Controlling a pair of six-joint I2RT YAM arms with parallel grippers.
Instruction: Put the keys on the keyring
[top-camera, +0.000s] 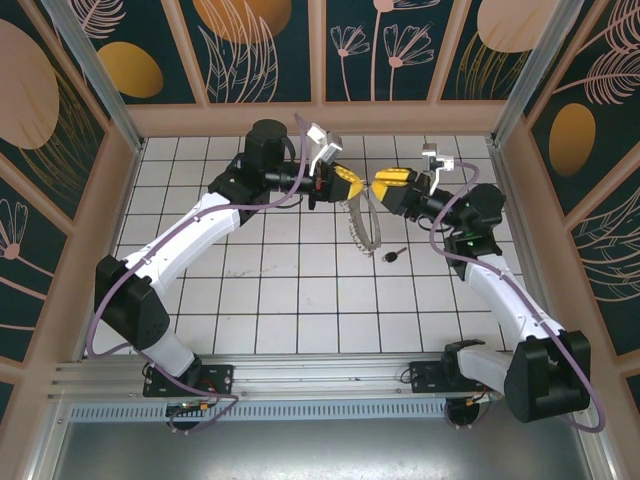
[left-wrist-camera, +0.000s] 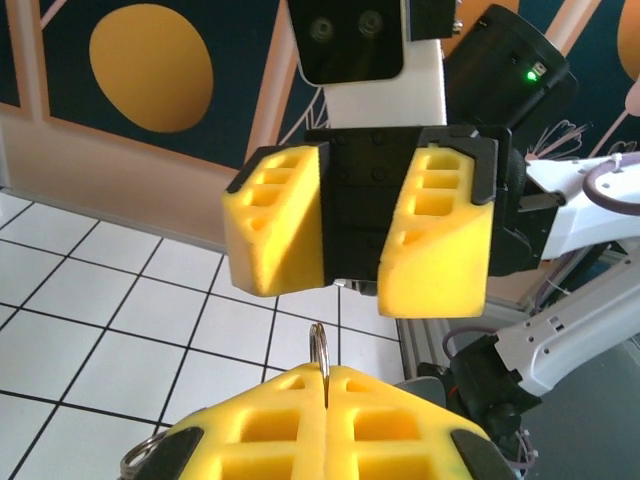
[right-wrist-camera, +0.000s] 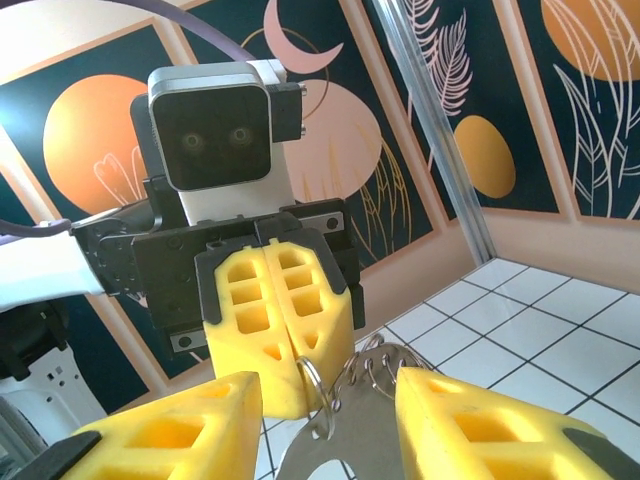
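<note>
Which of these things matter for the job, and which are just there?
For the job: stiff, flat silvery keyring, pinched in left yellow foam fingers; small black-headed silvery key on white tiles.
Just there: purple cables; leaf-patterned wall panels.

The left fingers (top-camera: 347, 182) and right fingers (top-camera: 395, 179) face nearly tip to tip. The keyring (top-camera: 362, 225), pinched in the closed left pair, blocks the space just ahead of the parted right pair and hangs clear of the table (top-camera: 280, 300). The key (top-camera: 393, 256) lies below the right fingers, with bare tiles around it.
</note>
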